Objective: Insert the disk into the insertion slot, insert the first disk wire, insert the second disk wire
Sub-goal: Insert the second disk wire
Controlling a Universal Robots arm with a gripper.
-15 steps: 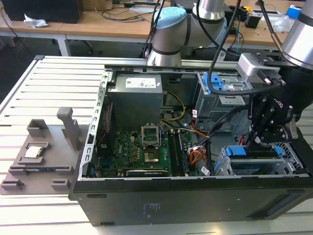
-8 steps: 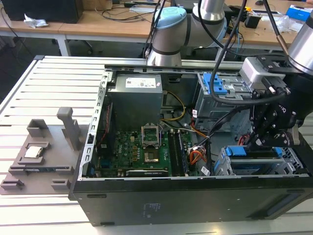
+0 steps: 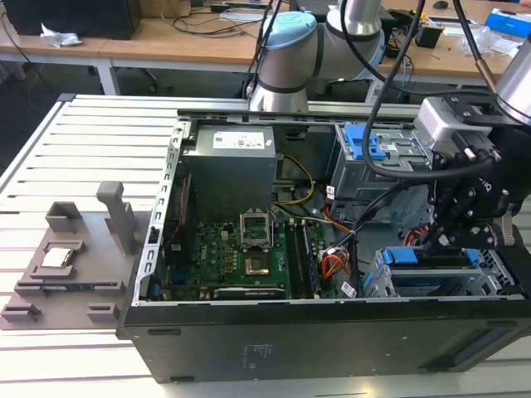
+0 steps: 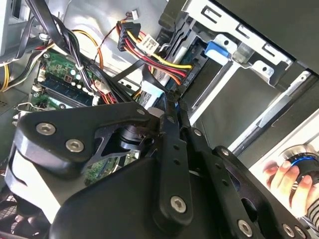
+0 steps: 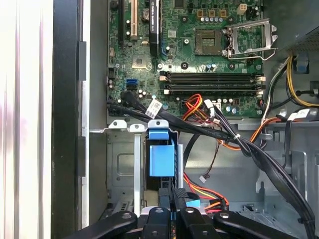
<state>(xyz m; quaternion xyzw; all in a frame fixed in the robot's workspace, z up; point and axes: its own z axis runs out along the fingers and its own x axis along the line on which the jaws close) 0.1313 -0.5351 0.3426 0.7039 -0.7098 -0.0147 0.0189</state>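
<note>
The disk (image 3: 431,257), framed by its blue caddy, lies inside the insertion slot (image 3: 498,280), a grey metal cage at the case's near corner on the exterior view's right. My gripper (image 3: 444,240) hangs just above the disk's middle. In the first wrist view the fingers (image 5: 187,216) sit below the caddy's blue tab (image 5: 162,157), shut on a thin black wire connector (image 5: 175,193). A light-blue plug (image 5: 193,201) and red-yellow wires lie beside it. In the second wrist view my gripper (image 4: 168,107) pinches near a light-blue plug (image 4: 149,92).
The motherboard (image 3: 249,249) and power supply (image 3: 228,170) fill the case's middle. A taller cage with a blue latch (image 3: 365,145) stands behind. Black cable bundles (image 5: 249,149) cross close to the slot. A grey fixture (image 3: 66,257) lies outside. A person's hand (image 4: 284,174) shows beyond the case.
</note>
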